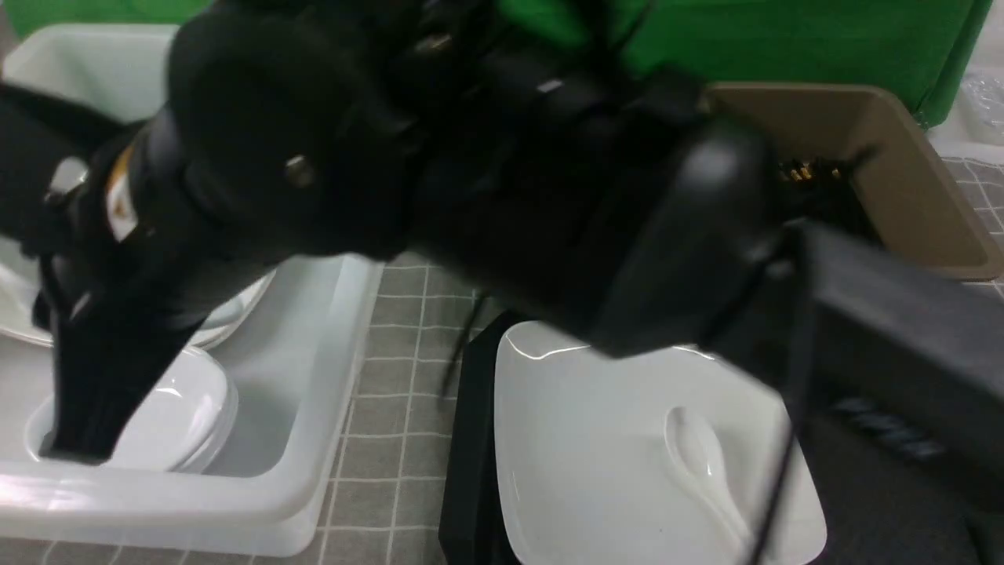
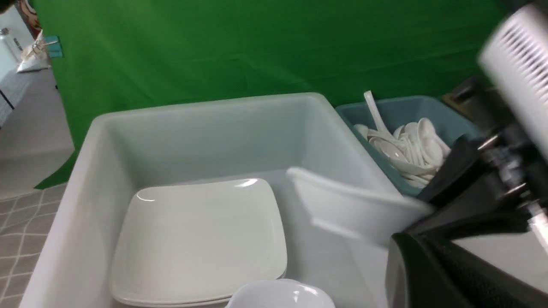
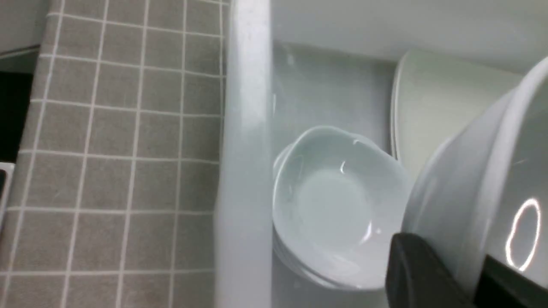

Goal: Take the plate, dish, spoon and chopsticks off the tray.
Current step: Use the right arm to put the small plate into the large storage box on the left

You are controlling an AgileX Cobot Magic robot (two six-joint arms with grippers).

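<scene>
My right arm reaches across into the white tub [image 1: 314, 377]. Its gripper [image 1: 74, 439] [image 3: 454, 265] is low inside, left of a bowl stack, shut on the rim of the small white dish [image 3: 479, 192], which hangs tilted. That dish [image 2: 355, 205] also shows in the left wrist view. The large square plate [image 1: 627, 439] lies on the black tray [image 1: 471, 439] with the spoon [image 1: 702, 463] on it. A thin black line [image 1: 461, 345], apparently a cable on my arm, pokes past the tray's far left corner. Only one black finger [image 2: 411, 265] of my left gripper [image 2: 428, 256] shows; it is shut.
The white tub holds stacked square plates [image 2: 201, 239] and a stack of bowls [image 3: 338, 205] [image 1: 180, 416]. A teal tub [image 2: 406, 111] with several spoons stands beside it. A brown tub [image 1: 902, 173] sits at the back right. Grey checked cloth [image 1: 400, 369] lies between tub and tray.
</scene>
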